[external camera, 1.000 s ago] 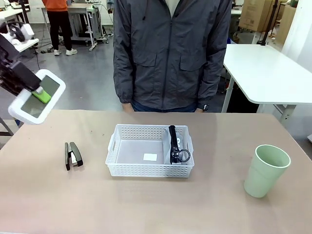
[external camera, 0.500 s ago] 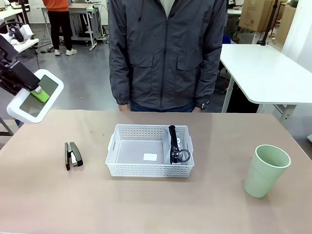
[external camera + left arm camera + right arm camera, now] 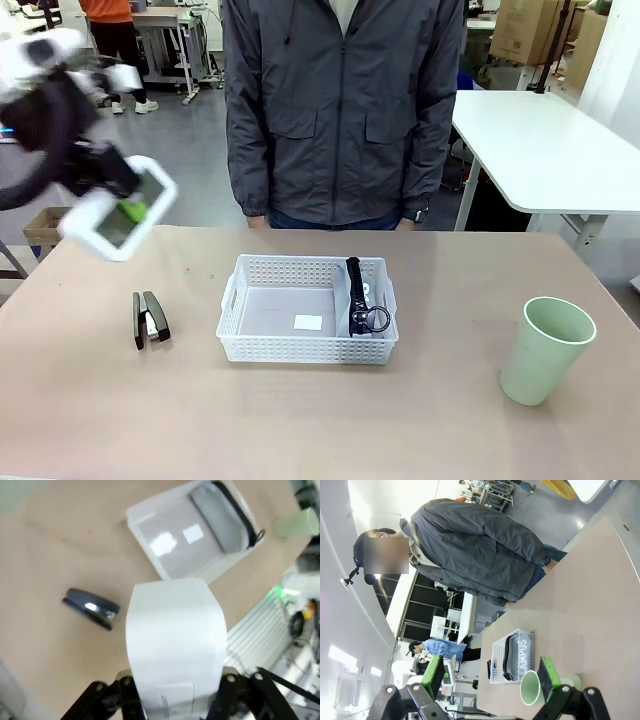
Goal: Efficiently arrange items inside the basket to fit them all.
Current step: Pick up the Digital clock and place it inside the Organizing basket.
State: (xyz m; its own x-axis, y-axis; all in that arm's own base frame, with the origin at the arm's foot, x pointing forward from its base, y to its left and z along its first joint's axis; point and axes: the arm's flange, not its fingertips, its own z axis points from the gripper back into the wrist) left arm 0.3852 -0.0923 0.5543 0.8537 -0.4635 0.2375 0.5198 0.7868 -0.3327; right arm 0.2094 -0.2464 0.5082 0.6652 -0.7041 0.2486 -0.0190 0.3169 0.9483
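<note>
Front view is showing the left tool (image 3: 128,208) up in the air, off to the left of the basket (image 3: 300,348) and above the stapler (image 3: 150,318). What is it carrying?

B: It is pinching the white box (image 3: 118,208) and holding it tilted. In the left wrist view the fingers are gripping the box (image 3: 175,640) around its middle, and the rest is sticking out over the bench (image 3: 45,555).

A: So slipping is worrying you?

B: Yes. Even with that grip, I am guessing a quick swing could twist the box loose and drop it on the stapler. The arm is also looking blurred.

A: And the basket itself?

B: The grey pouch (image 3: 362,300) is lying along its right side, leaving the left part bare. If the box is going down flat in the middle, it is likely eating the floor the stapler and the green cup (image 3: 545,350) are needing. A low approach is also risking a knock on the rim.

A: And the right tool (image 3: 491,677)?

B: Its fingers are standing spread, holding nothing, and the cup is standing alone at the bench's right.
</note>
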